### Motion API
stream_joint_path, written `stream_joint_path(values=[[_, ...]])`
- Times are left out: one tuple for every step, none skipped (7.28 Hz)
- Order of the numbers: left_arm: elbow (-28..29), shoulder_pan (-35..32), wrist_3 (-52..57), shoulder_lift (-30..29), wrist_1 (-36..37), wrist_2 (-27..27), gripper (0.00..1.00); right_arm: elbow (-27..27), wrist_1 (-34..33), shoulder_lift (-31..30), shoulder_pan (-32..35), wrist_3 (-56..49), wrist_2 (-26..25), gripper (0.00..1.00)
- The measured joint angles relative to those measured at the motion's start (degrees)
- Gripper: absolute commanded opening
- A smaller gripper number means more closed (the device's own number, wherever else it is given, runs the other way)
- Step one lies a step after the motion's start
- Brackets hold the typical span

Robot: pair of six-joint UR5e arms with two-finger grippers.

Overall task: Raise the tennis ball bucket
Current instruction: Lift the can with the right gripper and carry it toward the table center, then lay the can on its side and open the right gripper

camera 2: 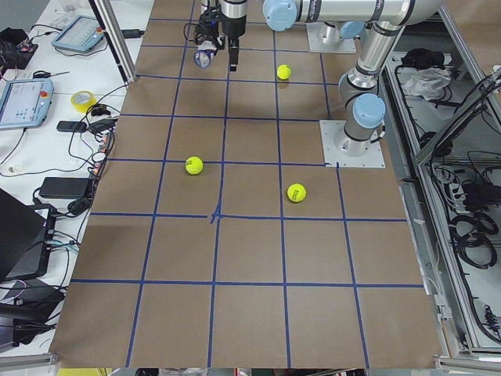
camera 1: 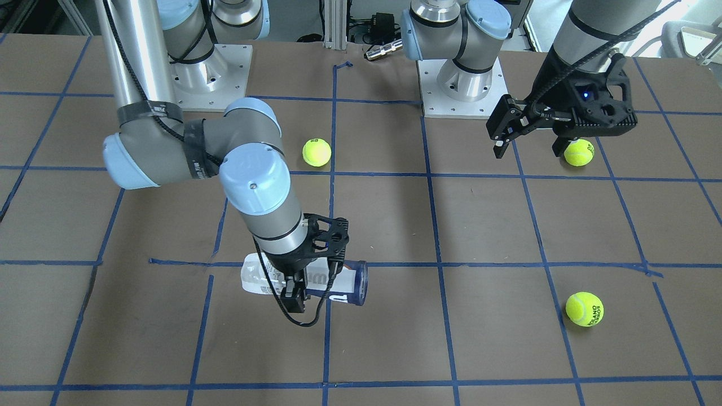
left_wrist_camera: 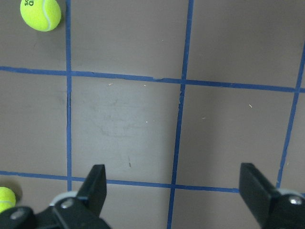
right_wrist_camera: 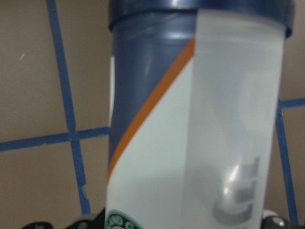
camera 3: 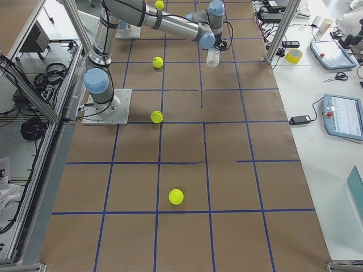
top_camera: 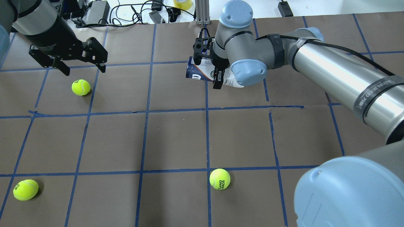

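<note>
The tennis ball bucket (camera 1: 350,285) is a clear tube with a white and navy label. It lies horizontal between the fingers of my right gripper (camera 1: 310,282), which is shut across its middle. In the overhead view the bucket (top_camera: 193,71) sticks out left of the right gripper (top_camera: 207,67), navy end first. It fills the right wrist view (right_wrist_camera: 200,119). It is clear of the table. My left gripper (top_camera: 84,71) is open and empty, hovering just beyond a tennis ball (top_camera: 81,87). Its open fingers (left_wrist_camera: 95,186) show above bare table.
Four more tennis balls lie on the brown table: one at the near left (top_camera: 26,189), one at the near middle (top_camera: 220,179), two on the right. Cables and boxes (top_camera: 94,12) lie past the far table edge. Both arm bases (camera 1: 462,84) stand at the robot's side.
</note>
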Motion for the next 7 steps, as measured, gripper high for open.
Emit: stream_joint_path(values=[[0.2, 0.6, 1.3, 0.0, 0.0, 0.0, 1.0, 0.0, -0.9, 1.0, 2.7, -2.5, -0.3, 0.66], [0.3, 0.8, 1.8, 0.1, 0.0, 0.0, 1.0, 0.0, -2.0, 2.2, 4.5, -4.7, -0.5, 0.66], [0.1, 0.9, 1.9, 0.3, -0.1, 0.0, 1.0, 0.0, -2.7, 3.1, 5.7, -6.4, -0.5, 0.66], [-0.1, 0.9, 2.0, 0.5, -0.1, 0.0, 1.0, 0.1, -3.1, 3.8, 6.9, -7.0, -0.4, 0.67], [-0.3, 1.0, 2.0, 0.6, -0.2, 0.0, 1.0, 0.2, -3.9, 4.5, 7.8, -6.9, -0.4, 0.71], [-0.5, 0.9, 2.0, 0.7, -0.2, 0.0, 1.0, 0.2, -5.8, 5.6, 8.6, -6.3, -0.4, 0.89], [-0.5, 0.9, 1.9, 0.8, -0.3, 0.0, 1.0, 0.3, -7.7, 6.5, 9.4, -5.6, -0.6, 1.0]])
